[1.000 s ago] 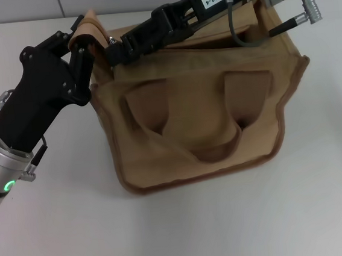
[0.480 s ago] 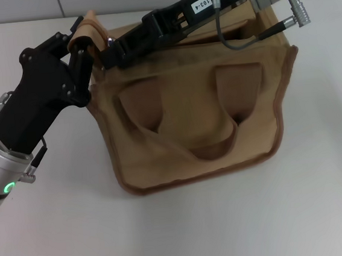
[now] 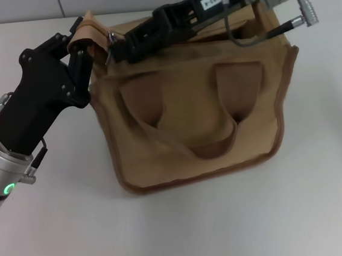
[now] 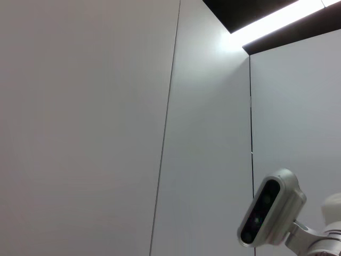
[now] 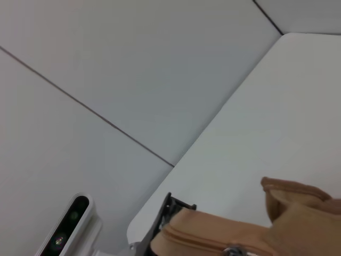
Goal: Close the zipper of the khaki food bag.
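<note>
On the white surface point(image 3: 299, 200) the khaki food bag point(image 3: 198, 122) has settled, left gripper point(image 3: 84, 42) pinching its corner tab, while the right gripper point(image 3: 115, 48), jaws seemingly part open by the zipper point(image 3: 109, 36) pull, has drawn slightly rightward, suggesting closing has barely begun.

In the head view the right arm lies across the top of the khaki food bag point(image 3: 200, 119) and hides most of the zipper point(image 3: 109, 36); only a small metal piece shows near the bag's left corner. The tips of the right gripper point(image 3: 114, 49) are dark against dark, so their state is not clear. The left gripper point(image 3: 80, 47) is partly covered by a fold of fabric. The right wrist view cuts the bag at its lower edge.
</note>
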Robot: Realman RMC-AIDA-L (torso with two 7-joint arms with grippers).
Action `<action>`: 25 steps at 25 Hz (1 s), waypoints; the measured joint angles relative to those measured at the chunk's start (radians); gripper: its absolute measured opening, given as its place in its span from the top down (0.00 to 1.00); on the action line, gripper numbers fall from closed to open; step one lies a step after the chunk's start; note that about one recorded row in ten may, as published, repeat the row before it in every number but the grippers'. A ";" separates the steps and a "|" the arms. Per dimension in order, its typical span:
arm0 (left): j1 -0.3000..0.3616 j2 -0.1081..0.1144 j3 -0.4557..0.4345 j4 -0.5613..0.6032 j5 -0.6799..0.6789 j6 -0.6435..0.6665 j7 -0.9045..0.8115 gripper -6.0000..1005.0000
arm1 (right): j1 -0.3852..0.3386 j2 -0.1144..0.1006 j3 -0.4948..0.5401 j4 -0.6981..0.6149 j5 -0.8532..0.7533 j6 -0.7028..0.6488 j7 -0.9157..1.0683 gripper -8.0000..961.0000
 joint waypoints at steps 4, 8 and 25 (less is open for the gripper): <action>0.001 0.000 0.000 -0.003 0.000 0.001 0.000 0.96 | -0.032 -0.010 0.006 -0.022 0.005 -0.001 0.019 0.49; 0.001 0.000 0.000 -0.003 0.000 0.004 0.000 0.96 | -0.056 -0.014 0.024 -0.058 0.007 -0.017 0.038 0.49; -0.004 0.000 0.000 -0.010 0.006 0.005 0.000 0.96 | -0.023 0.004 0.026 -0.134 0.056 -0.101 0.036 0.49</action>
